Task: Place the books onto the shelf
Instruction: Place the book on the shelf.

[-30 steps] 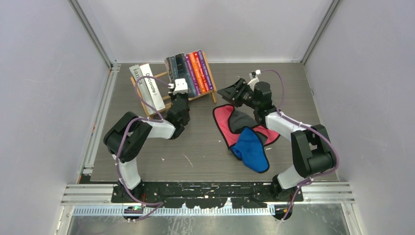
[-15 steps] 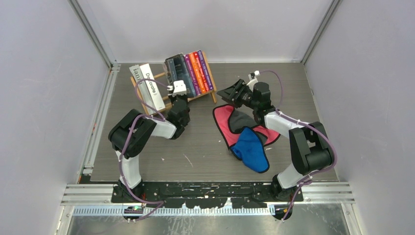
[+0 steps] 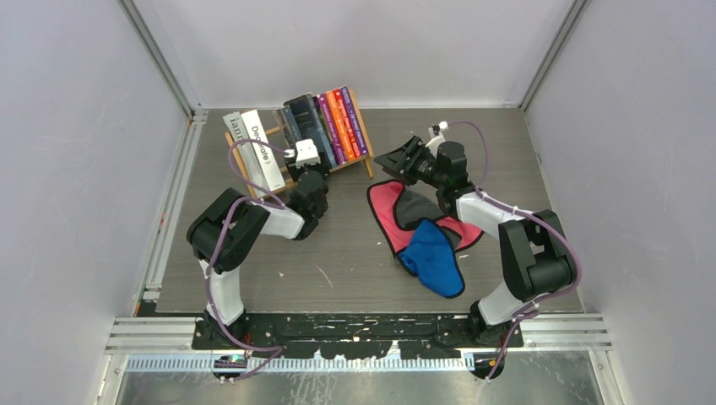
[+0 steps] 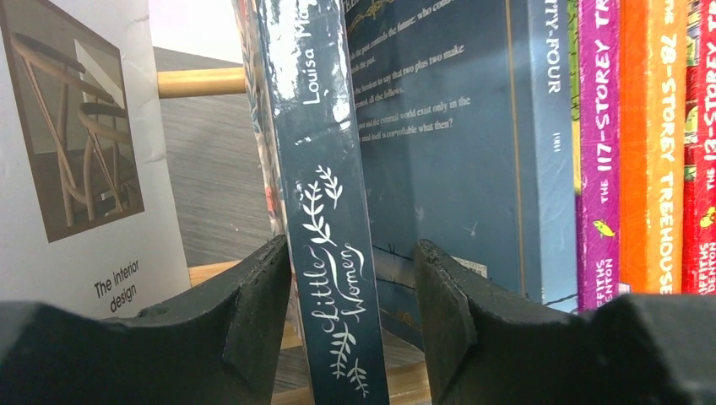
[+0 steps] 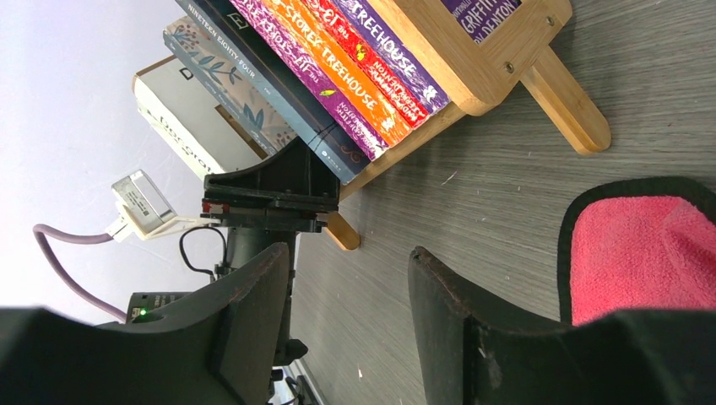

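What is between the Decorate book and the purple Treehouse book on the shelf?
Little Women and Nineteen Eighty-Four, clear in the left wrist view.

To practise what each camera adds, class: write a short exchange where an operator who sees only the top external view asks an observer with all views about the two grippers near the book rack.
Operator: Which book is the left gripper at?
Observer: The left wrist view shows it straddling the Little Women book, with a gap beside one finger.
Operator: Is the right gripper holding anything?
Observer: The right wrist view shows it open and empty, over the table beside the red cloth.
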Action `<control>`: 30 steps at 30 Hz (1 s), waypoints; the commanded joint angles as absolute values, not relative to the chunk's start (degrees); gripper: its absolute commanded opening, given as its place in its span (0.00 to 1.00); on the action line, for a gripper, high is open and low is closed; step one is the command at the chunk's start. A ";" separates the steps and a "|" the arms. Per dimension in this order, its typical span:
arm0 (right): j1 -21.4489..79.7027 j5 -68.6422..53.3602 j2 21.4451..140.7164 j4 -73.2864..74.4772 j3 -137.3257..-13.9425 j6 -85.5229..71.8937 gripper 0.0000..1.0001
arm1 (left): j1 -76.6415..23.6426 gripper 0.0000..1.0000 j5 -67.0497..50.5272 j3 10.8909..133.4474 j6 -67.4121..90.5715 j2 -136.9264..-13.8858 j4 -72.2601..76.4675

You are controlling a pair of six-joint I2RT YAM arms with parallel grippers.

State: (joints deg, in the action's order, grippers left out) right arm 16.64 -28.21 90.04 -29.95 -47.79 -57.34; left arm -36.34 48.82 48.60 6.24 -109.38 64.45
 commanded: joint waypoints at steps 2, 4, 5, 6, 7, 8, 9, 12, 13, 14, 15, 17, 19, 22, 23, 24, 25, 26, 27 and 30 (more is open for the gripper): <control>16.44 -28.89 87.52 -32.25 -48.41 -56.92 0.59 | -36.40 0.56 48.93 49.78 9.24 -105.59 63.58; 16.44 -28.99 87.42 -32.13 -48.47 -56.96 0.59 | -36.46 0.56 48.72 50.28 9.55 -105.08 62.36; 16.44 -29.00 87.38 -32.12 -48.43 -56.99 0.59 | -36.43 0.56 48.82 50.47 9.58 -104.83 61.85; 16.39 -29.00 87.34 -32.11 -48.49 -57.02 0.59 | -36.39 0.56 48.78 50.67 9.56 -104.59 61.47; 16.43 -29.00 87.29 -32.04 -48.51 -57.04 0.59 | -36.40 0.56 48.82 50.89 9.51 -104.25 61.18; 16.37 -29.00 87.23 -32.06 -48.59 -57.08 0.59 | -36.41 0.56 48.80 51.08 9.45 -103.99 60.83; 16.38 -29.00 87.17 -32.06 -48.67 -57.12 0.59 | -36.41 0.56 48.81 51.26 9.37 -103.65 60.56; 16.40 -29.09 86.90 -31.82 -49.10 -57.30 0.59 | -36.39 0.56 48.73 51.76 9.08 -102.71 59.81; 16.40 -29.09 86.80 -31.70 -49.20 -57.30 0.59 | -36.41 0.57 48.76 52.03 8.93 -102.32 59.39; 16.39 -29.09 86.61 -31.58 -49.34 -57.36 0.59 | -36.43 0.57 48.71 52.36 8.81 -102.04 58.95; 16.37 -29.09 86.47 -31.48 -49.39 -57.39 0.59 | -36.40 0.57 48.69 52.62 8.63 -101.82 58.67; 16.41 -29.09 86.13 -31.25 -49.39 -57.32 0.59 | -36.45 0.57 48.64 53.01 8.23 -101.58 58.41; 16.44 -29.09 85.84 -30.94 -49.39 -57.39 0.59 | -36.40 0.57 48.60 53.37 7.88 -101.47 58.26; 16.37 -29.09 85.29 -30.51 -49.55 -57.27 0.59 | -36.44 0.56 48.77 53.67 7.33 -101.43 58.28; 16.42 -29.09 85.20 -30.42 -49.61 -57.27 0.59 | -36.46 0.56 48.87 53.74 7.22 -101.47 58.34; 16.46 -29.10 85.09 -30.33 -49.65 -57.27 0.59 | -36.44 0.56 48.89 53.85 7.13 -101.44 58.36; 16.47 -29.09 84.88 -30.24 -49.72 -57.25 0.59 | -36.44 0.56 48.87 53.92 7.05 -101.35 58.36; 16.52 -29.09 84.82 -30.11 -49.74 -57.30 0.59 | -36.39 0.55 48.77 54.00 7.06 -101.35 58.36; 16.51 -29.09 84.60 -29.96 -49.75 -57.29 0.59 | -36.39 0.55 48.73 54.16 7.03 -101.21 58.32; 16.58 -28.94 84.14 -29.56 -49.75 -57.08 0.59 | -36.43 0.55 48.52 54.72 7.03 -100.85 57.78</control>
State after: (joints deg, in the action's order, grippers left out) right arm 16.64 -28.62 87.09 -28.25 -47.79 -57.36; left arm -36.32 48.71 51.86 7.46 -104.09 55.96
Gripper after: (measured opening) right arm 0.592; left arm 0.553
